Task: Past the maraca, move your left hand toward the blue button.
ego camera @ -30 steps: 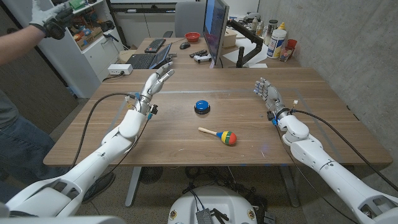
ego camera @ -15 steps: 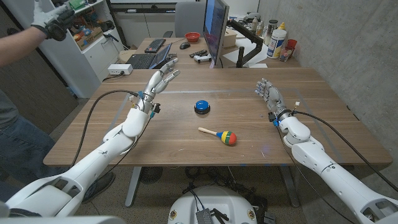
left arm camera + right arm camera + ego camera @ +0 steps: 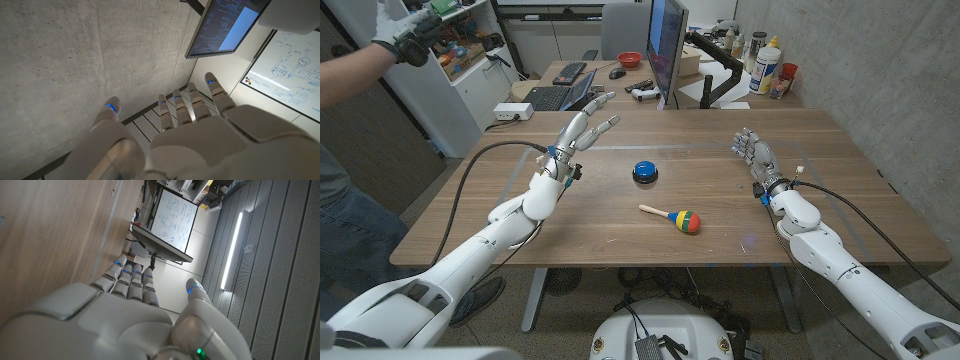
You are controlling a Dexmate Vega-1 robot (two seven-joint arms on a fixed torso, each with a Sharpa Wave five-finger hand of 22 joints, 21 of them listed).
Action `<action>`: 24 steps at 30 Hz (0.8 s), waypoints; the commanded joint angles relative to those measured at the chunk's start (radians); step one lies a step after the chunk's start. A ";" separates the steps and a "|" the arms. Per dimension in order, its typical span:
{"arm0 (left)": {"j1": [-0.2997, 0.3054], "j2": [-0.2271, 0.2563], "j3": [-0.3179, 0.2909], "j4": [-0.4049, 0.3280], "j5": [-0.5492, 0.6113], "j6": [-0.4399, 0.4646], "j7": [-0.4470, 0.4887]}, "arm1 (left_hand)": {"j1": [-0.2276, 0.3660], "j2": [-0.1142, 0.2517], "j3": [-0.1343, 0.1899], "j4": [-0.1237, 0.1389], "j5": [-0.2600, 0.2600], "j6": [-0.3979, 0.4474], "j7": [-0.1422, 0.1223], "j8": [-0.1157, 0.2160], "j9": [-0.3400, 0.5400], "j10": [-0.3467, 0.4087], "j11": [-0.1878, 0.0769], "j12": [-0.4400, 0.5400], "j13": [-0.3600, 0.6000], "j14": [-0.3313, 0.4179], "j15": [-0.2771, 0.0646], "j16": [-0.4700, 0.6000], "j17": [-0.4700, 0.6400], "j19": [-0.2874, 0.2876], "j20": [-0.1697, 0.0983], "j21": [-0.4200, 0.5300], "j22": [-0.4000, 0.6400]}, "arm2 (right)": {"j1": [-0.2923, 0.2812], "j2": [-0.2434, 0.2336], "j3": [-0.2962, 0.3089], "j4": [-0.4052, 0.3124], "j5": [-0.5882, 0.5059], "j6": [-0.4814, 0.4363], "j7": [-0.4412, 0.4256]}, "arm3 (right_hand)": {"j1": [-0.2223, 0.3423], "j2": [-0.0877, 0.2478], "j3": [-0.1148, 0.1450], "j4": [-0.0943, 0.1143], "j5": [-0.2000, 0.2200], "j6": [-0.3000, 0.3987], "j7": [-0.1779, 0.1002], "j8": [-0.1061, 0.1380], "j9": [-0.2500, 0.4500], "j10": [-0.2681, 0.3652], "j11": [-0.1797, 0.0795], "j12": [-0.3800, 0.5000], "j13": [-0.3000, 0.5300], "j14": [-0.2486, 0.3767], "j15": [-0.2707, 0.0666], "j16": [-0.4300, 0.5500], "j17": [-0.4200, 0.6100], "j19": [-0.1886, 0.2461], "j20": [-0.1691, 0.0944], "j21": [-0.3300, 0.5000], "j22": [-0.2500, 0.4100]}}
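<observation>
Wooden table (image 3: 620, 240), broad and bare over most of its top, spanning the head view. Left arm (image 3: 470, 255) entering from the lower left corner, trailing a black cable (image 3: 470, 175). Right arm (image 3: 850, 270) entering from the lower right corner, likewise cabled. Person's arm (image 3: 360, 50) in a dark glove at the upper left, beyond the table. Monitor (image 3: 665, 45) upright on a second desk behind the table; also visible past the fingers in the left wrist view (image 3: 225, 27).

Left hand (image 3: 578, 135) raised above the table's left half, fingers (image 3: 600, 110) straight, spread apart and aimed at the far edge; empty, gripping nothing. Same hand (image 3: 195, 130) from behind in its wrist view, fingers fanned against a concrete wall. Right hand (image 3: 756, 158) above the table's right half, palm upright, fingers extended and close together, holding nothing; in its own wrist view (image 3: 135, 305) fingers side by side, thumb apart.

Maraca (image 3: 672, 216) lying on the table near the centre, striped head toward the right, wooden handle toward the left. Blue button (image 3: 645, 171) on a dark base, just beyond the maraca, to the right of the left hand and clear of it.
</observation>
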 commanded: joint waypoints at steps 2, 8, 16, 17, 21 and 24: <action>-0.035 0.019 0.052 -0.016 0.156 0.067 0.129 | 0.015 -0.001 0.005 -0.009 -0.002 0.019 0.004 0.005 0.005 0.015 -0.001 0.012 0.003 0.015 -0.001 0.005 0.002 0.015 0.003 0.005 0.002 | -0.016 -0.009 0.009 -0.010 0.002 0.007 -0.001 | 0.007 0.007 -0.007 0.001 0.006 0.010 0.002 0.008 0.005 0.006 -0.001 0.002 0.003 0.007 -0.003 0.001 0.002 0.012 -0.015 -0.003 0.002; -0.069 0.015 0.099 0.009 0.190 0.095 0.157 | 0.018 -0.001 0.005 -0.010 -0.004 0.025 0.008 0.006 0.005 0.026 -0.005 0.015 0.003 0.019 0.000 0.006 0.002 0.013 0.000 0.002 0.002 | -0.025 -0.012 0.013 -0.012 0.005 0.013 -0.001 | 0.008 0.007 -0.009 -0.001 0.007 0.011 0.002 0.008 0.005 0.007 -0.001 0.002 0.003 0.008 -0.002 0.001 0.002 0.013 -0.014 -0.005 0.003; -0.107 0.009 0.164 0.014 0.244 0.146 0.186 | 0.022 -0.002 0.006 -0.011 -0.006 0.037 0.011 0.008 0.005 0.041 -0.014 0.020 0.004 0.024 -0.002 0.005 0.002 0.012 -0.001 -0.002 0.002 | -0.030 -0.013 0.019 -0.003 0.007 0.029 0.006 | 0.008 0.006 -0.011 -0.001 0.008 0.011 0.002 0.007 0.005 0.007 0.000 0.002 0.003 0.009 -0.002 0.001 0.001 0.014 -0.014 -0.007 0.003; -0.111 0.008 0.172 0.015 0.248 0.150 0.189 | 0.022 -0.002 0.006 -0.011 -0.007 0.040 0.011 0.009 0.005 0.041 -0.015 0.019 0.004 0.024 -0.003 0.005 0.002 0.012 -0.001 -0.002 0.002 | -0.030 -0.013 0.020 -0.001 0.007 0.031 0.008 | 0.008 0.006 -0.011 -0.001 0.008 0.011 0.002 0.007 0.005 0.007 0.000 0.002 0.003 0.009 -0.001 0.001 0.001 0.014 -0.014 -0.007 0.003; -0.124 0.005 0.201 0.012 0.266 0.175 0.195 | 0.023 -0.002 0.006 -0.011 -0.008 0.047 0.011 0.010 0.005 0.045 -0.016 0.020 0.004 0.026 -0.005 0.005 0.002 0.013 -0.001 -0.003 0.002 | -0.029 -0.015 0.021 0.002 0.006 0.036 0.012 | 0.008 0.007 -0.012 -0.001 0.009 0.011 0.002 0.007 0.005 0.007 -0.001 0.002 0.003 0.009 -0.002 0.001 0.001 0.015 -0.014 -0.009 0.003; -0.128 0.005 0.219 0.005 0.276 0.194 0.197 | 0.024 -0.002 0.006 -0.011 -0.008 0.052 0.012 0.011 0.005 0.047 -0.018 0.020 0.004 0.025 -0.007 0.004 0.002 0.011 -0.002 -0.004 0.002 | -0.029 -0.017 0.023 0.001 0.005 0.040 0.014 | 0.008 0.007 -0.013 -0.001 0.009 0.012 0.002 0.007 0.005 0.007 -0.002 0.002 0.003 0.008 -0.001 0.000 0.001 0.015 -0.014 -0.010 0.003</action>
